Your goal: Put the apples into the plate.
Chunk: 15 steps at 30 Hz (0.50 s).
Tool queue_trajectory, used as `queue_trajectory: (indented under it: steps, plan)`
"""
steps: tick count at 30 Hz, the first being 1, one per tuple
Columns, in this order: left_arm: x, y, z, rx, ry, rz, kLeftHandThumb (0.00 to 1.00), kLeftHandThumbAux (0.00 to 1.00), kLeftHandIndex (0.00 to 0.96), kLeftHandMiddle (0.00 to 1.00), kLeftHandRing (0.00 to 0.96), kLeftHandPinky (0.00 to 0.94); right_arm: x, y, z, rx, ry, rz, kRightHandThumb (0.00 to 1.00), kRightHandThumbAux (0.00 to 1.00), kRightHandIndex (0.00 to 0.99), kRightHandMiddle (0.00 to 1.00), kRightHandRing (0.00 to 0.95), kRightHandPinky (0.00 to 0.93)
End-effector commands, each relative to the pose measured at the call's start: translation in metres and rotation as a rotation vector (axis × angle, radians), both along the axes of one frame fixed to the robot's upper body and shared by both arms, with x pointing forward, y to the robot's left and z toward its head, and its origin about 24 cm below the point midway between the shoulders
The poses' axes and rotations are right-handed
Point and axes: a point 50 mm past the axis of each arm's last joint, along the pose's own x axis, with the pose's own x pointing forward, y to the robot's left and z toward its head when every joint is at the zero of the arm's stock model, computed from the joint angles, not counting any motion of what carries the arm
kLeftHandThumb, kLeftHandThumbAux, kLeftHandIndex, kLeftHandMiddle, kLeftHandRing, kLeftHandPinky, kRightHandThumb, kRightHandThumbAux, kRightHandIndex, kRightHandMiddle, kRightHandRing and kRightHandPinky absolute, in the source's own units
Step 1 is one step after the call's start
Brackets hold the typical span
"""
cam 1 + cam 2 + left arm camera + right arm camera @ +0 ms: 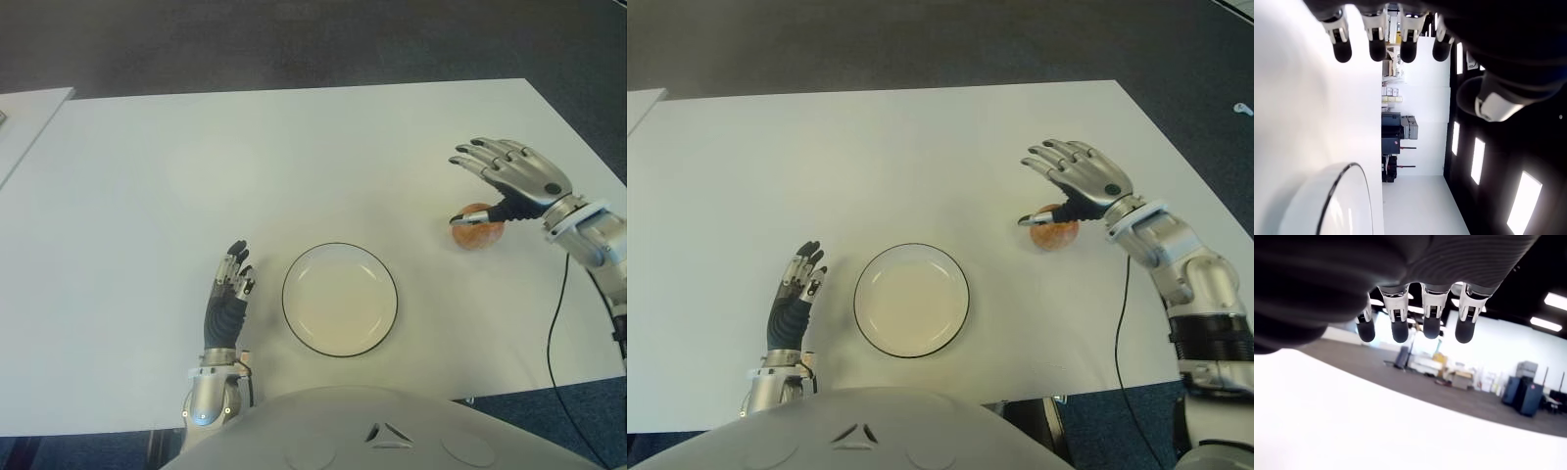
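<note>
Right robot hand [509, 176] spread over round apple [477, 228].

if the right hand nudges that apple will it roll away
Likely yes: the apple is round and sits on the bare, flat table, with no rim nearby. It looks rigid and smooth, so the open right hand above it might slip. The left hand shows left of the plate.

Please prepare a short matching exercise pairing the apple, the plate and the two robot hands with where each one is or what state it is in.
Things:
1. apple
2. plate
3. left robot hand
4. right robot hand

Descriptions:
A. fingers spread, above the apple
B. empty, at the table's near edge
C. on the table, to the right of the plate
D. open, beside the plate on its left

Pairs: 1-C, 2-B, 3-D, 4-A
</note>
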Motion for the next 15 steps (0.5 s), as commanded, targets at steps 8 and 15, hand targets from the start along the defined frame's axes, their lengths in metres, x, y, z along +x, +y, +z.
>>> queue_trajectory:
  steps: [8,15]
  plan:
    - [-0.002,-0.001,0.001,0.008,0.023,-0.028,0.067,0.459,0.0,0.0,0.0,0.0,0.015,-0.025,-0.014,-0.021,0.102,-0.101,0.224,0.134,0.0,0.0,0.0,0.0]
    - [-0.001,0.0,0.001,-0.014,0.019,-0.017,0.061,0.467,0.0,0.0,0.0,0.0,0.018,-0.029,-0.018,-0.035,0.122,-0.123,0.238,0.125,0.0,0.0,0.0,0.0]
